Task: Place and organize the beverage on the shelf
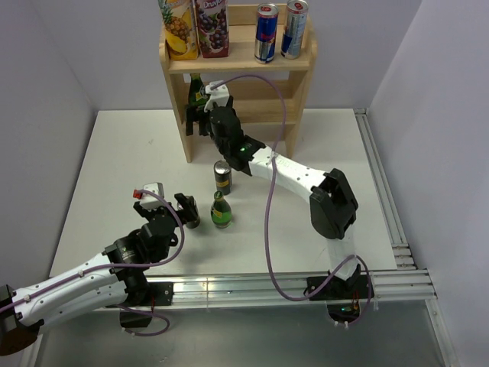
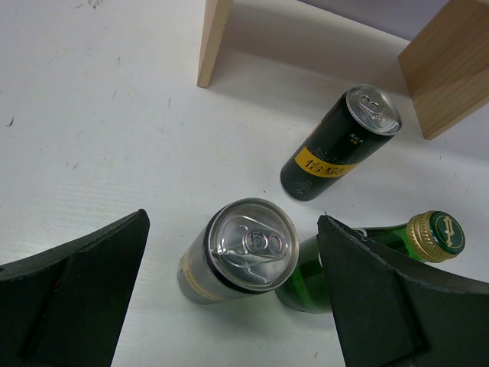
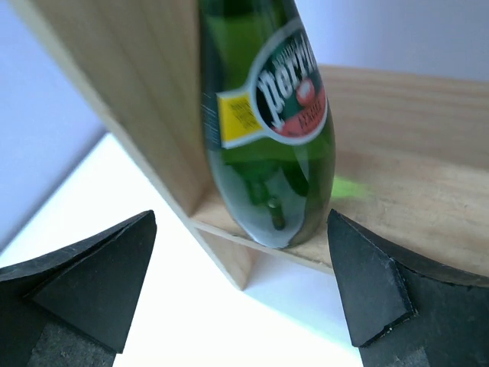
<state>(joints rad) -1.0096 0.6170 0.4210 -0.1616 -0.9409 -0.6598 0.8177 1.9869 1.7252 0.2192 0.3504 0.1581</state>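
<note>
Glossy green bottle [image 3: 267, 168] on pale wooden shelf [image 3: 412, 176]

Place: a robot lab cell.
Walls: bare grey walls [image 1: 46, 76] box in my white table [image 1: 114, 168] at nine, twelve and three o'clock.
Mount: a metal rail [image 1: 214, 289] at six o'clock carries my left arm [image 1: 76, 283] and right arm [image 1: 294, 174].
Prop: one wooden shelf [image 1: 237, 63] at twelve o'clock.

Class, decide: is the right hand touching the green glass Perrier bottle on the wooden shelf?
Apart. Right wrist view: the open right hand straddles the green glass Perrier bottle, bare gaps on both sides.
</note>
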